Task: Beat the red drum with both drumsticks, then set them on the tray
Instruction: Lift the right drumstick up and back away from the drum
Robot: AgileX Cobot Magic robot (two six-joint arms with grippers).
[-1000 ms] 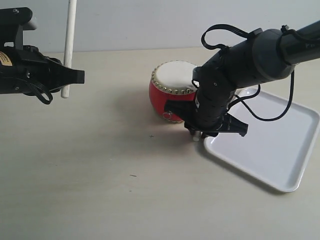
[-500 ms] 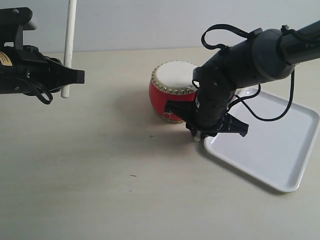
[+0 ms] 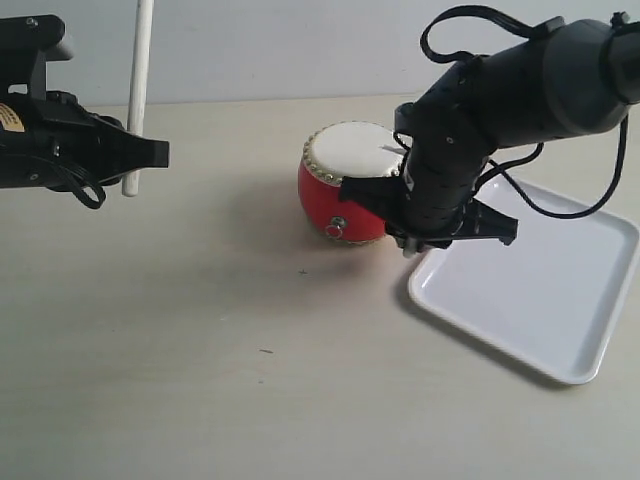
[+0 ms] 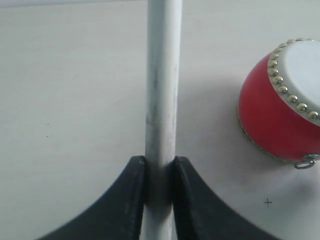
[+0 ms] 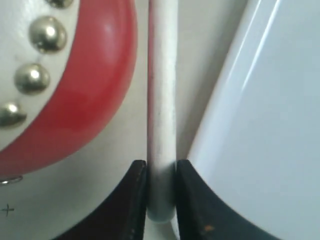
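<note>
Between drum and tray, right gripper pinches right stick; left gripper pinches left stick upright, well apart. A swing from here may clip tray or shove drum.

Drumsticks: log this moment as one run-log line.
left jaws: shut on upright left drumstick, clear of drum | right jaws: shut on right drumstick, between drum and tray

Soft, even light, faint shadows beneath the red drum; the right wrist close-up is blurred.

Three views, shared red drum
</note>
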